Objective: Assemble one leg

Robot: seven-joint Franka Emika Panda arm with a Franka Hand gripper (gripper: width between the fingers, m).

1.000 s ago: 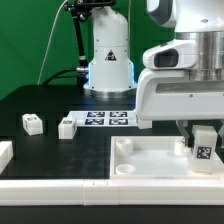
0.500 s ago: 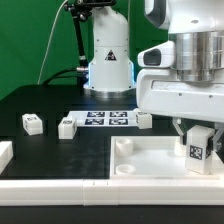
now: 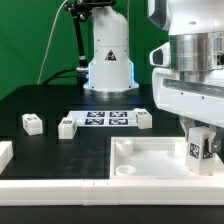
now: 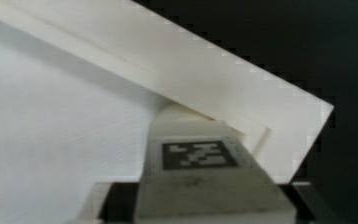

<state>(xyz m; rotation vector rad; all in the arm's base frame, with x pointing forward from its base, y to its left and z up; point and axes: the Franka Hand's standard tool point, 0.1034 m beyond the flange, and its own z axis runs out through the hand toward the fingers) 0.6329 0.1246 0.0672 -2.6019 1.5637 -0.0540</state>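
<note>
My gripper [image 3: 201,148] is shut on a white leg [image 3: 200,150] with a black-and-white tag facing the camera. It holds the leg upright over the corner of the large white square panel [image 3: 150,158] at the exterior view's right. In the wrist view the leg [image 4: 197,150] sits between my dark fingers [image 4: 131,200], close to the panel's raised rim [image 4: 247,85]. Three more legs lie on the black table: one [image 3: 32,123] at the left, one [image 3: 67,127] beside it, one [image 3: 144,119] right of the marker board.
The marker board [image 3: 107,119] lies flat in front of the arm's white base [image 3: 108,60]. A white rail [image 3: 50,186] runs along the table's front edge, with a white block [image 3: 5,153] at the left. A green backdrop stands behind.
My gripper has turned in place with the leg held, uncovering the leg right of the marker board. The other parts have not moved.
</note>
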